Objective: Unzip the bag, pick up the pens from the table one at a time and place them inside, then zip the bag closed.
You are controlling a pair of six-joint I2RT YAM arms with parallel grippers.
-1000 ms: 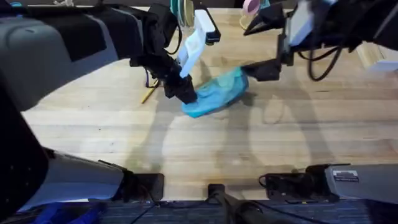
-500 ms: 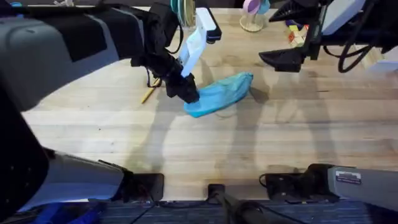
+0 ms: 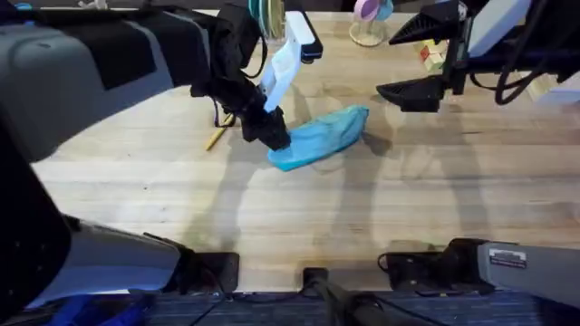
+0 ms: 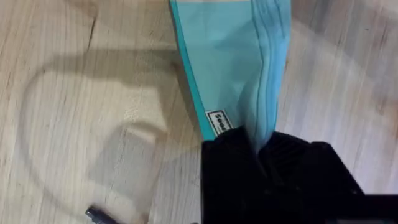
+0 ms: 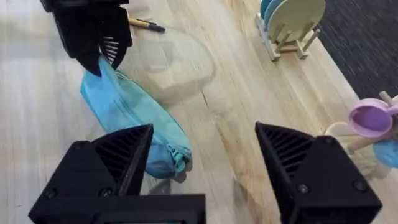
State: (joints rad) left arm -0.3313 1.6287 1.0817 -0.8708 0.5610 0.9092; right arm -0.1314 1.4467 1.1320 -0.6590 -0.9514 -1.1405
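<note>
The light blue bag [image 3: 322, 136] lies slanted in the middle of the table [image 3: 299, 217]. My left gripper [image 3: 274, 134] is shut on the bag's near-left end; in the left wrist view the black fingers [image 4: 233, 149] pinch the bag [image 4: 236, 56] by its zipper edge. My right gripper [image 3: 417, 62] hangs wide open above the table, to the right of the bag and apart from it. From the right wrist view, the bag [image 5: 130, 112] and the left gripper [image 5: 93, 31] are off to the left, not between the right gripper's fingers. One yellow-orange pen [image 3: 217, 136] [image 5: 146, 25] lies left of the left gripper.
At the table's far edge stand a plate rack [image 3: 267, 14] [image 5: 289, 25], a mug stand with a purple cup [image 3: 367, 11] [image 5: 373, 118] and coloured blocks [image 3: 433, 50]. Bare wood stretches in front of the bag.
My right gripper has drawn back from the bag's right end, up and to the right, with its jaws open. The bag's right end has settled. The left gripper keeps its hold.
</note>
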